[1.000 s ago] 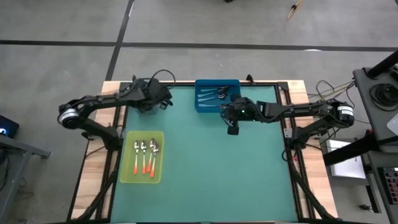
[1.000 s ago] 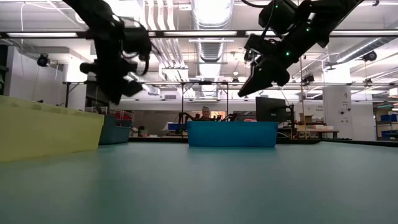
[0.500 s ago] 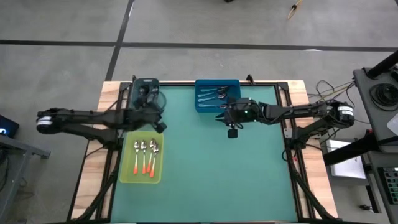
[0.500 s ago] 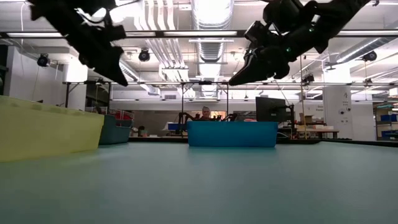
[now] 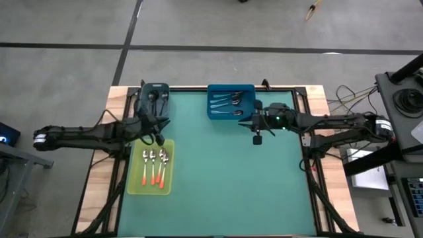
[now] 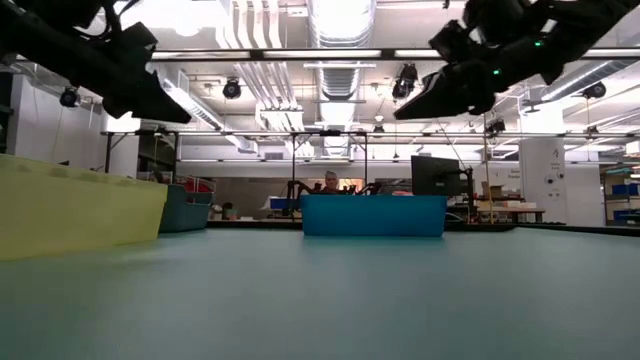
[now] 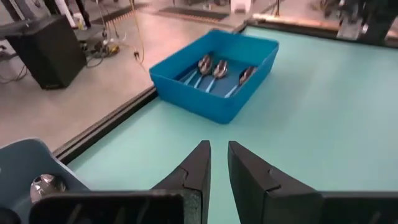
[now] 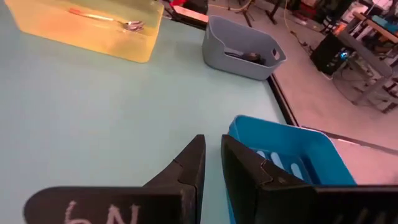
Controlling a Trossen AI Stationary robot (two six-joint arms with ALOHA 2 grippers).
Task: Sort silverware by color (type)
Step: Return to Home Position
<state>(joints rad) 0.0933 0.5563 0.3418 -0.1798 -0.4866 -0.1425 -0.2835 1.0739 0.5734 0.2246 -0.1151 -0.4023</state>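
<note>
Four orange-handled spoons (image 5: 153,166) lie flat in the yellow tray (image 5: 135,182) at the near left. Light-blue-handled spoons (image 7: 219,68) lie in the blue bin (image 5: 213,112) at the far middle. Dark metal spoons (image 5: 153,98) lie in the grey bin (image 5: 144,109) at the far left. My left gripper (image 5: 160,139) hovers above the yellow tray's far edge, shut and holding nothing (image 7: 219,152). My right gripper (image 5: 246,119) hovers just right of the blue bin's near right corner, shut and holding nothing (image 8: 213,146). Both point nearly level, high above the mat (image 6: 165,110) (image 6: 400,112).
The green mat (image 5: 231,178) lies bare in the middle and on the near right. Wooden strips (image 5: 99,192) border the table on both sides. Beyond the far edge the low view shows a room with a person (image 6: 330,183) seated far off.
My left gripper has drawn back from above the grey bin toward the near edge, over the yellow tray's far edge, and tipped up from pointing steeply down to nearly level. My right gripper has pulled a little toward the right edge and tipped up toward level.
</note>
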